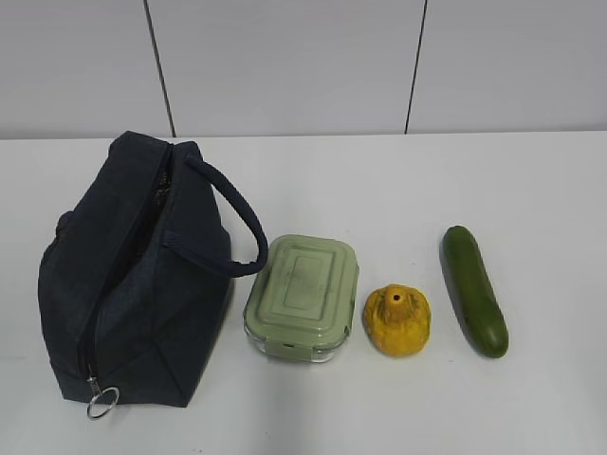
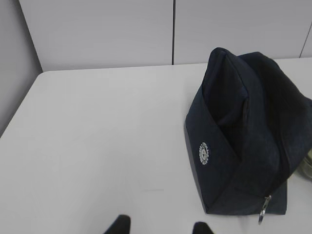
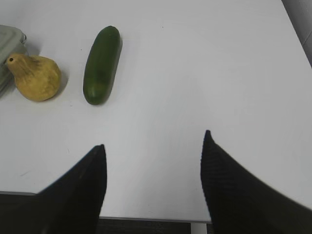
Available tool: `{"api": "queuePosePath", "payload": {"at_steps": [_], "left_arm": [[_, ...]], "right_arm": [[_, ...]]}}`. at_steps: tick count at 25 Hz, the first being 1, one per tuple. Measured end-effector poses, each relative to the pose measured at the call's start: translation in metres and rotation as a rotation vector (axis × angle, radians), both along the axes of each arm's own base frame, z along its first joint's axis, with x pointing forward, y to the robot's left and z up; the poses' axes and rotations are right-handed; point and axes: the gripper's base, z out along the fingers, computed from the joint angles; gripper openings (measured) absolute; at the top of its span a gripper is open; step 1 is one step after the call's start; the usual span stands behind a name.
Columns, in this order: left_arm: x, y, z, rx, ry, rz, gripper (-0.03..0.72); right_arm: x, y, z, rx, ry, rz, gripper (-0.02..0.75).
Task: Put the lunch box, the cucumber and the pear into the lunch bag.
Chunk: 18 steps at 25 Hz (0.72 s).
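The navy lunch bag (image 1: 133, 275) lies at the left with its zipper partly open, handle strap looped and ring pull at the near end; it also shows in the left wrist view (image 2: 243, 136). To its right stands the lunch box (image 1: 302, 297) with its sage-green lid, then the yellow pear (image 1: 397, 319), then the dark green cucumber (image 1: 473, 289). The right wrist view shows the cucumber (image 3: 102, 65), the pear (image 3: 35, 76) and an edge of the lunch box (image 3: 7, 44). My left gripper (image 2: 158, 225) is open and empty, left of the bag. My right gripper (image 3: 153, 139) is open and empty, near the table's front edge. Neither gripper shows in the exterior view.
The white table (image 1: 417, 190) runs back to a pale panelled wall (image 1: 285, 66). The table's left edge and rounded corner show in the left wrist view (image 2: 29, 92). Its front edge (image 3: 146, 218) lies just under my right gripper.
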Motion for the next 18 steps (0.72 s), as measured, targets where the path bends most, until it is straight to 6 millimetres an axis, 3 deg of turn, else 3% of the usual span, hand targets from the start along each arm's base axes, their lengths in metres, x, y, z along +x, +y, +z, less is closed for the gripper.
{"api": "queuePosePath", "payload": {"at_steps": [18], "left_arm": [[0.0, 0.0, 0.0, 0.0, 0.0, 0.0, 0.242]], "right_arm": [[0.0, 0.0, 0.0, 0.0, 0.0, 0.0, 0.476]]}}
